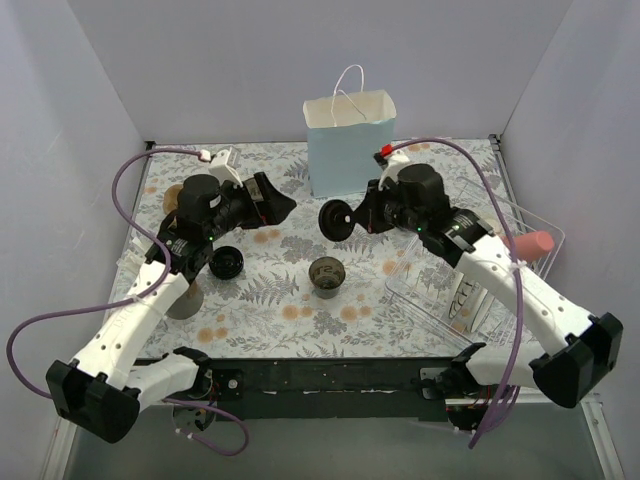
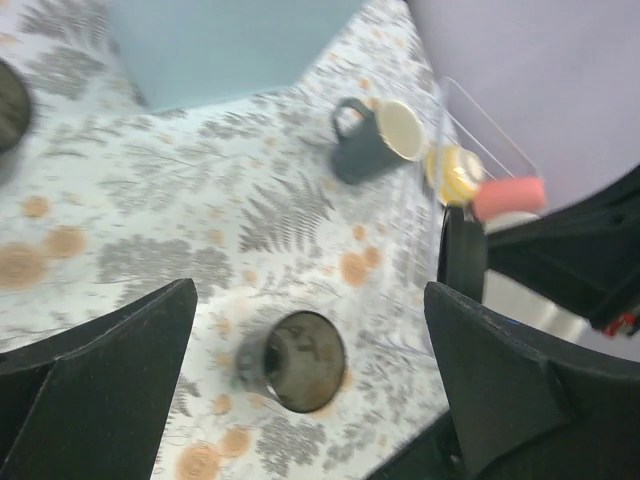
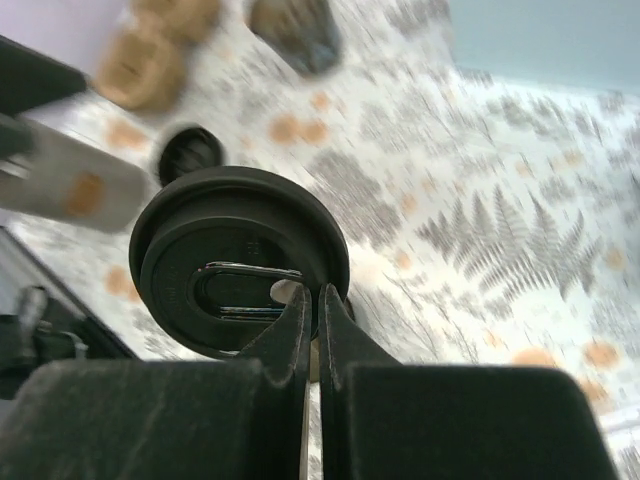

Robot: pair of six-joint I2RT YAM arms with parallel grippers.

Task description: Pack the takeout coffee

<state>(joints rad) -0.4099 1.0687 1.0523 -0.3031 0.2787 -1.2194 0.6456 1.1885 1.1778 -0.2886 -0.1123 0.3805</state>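
Note:
The dark brown paper cup (image 1: pixel 326 275) stands open, without a lid, on the patterned table centre; it also shows in the left wrist view (image 2: pixel 293 360). My right gripper (image 1: pixel 352 218) is shut on the rim of a round black lid (image 1: pixel 337 218), held on edge above the table; the right wrist view shows its fingers (image 3: pixel 312 295) pinching the lid (image 3: pixel 240 260). My left gripper (image 1: pixel 280 207) is open and empty, hovering left of the lid; the cup lies below and between its jaws (image 2: pixel 310 290). The light-blue paper bag (image 1: pixel 350 145) stands upright at the back.
A second black lid (image 1: pixel 227 262) lies left of the cup. A tall grey cup (image 1: pixel 185 295) stands at the front left. A grey handled mug (image 2: pixel 375 140) sits near a clear plastic bin (image 1: pixel 500 260) holding a pink item (image 1: pixel 530 243).

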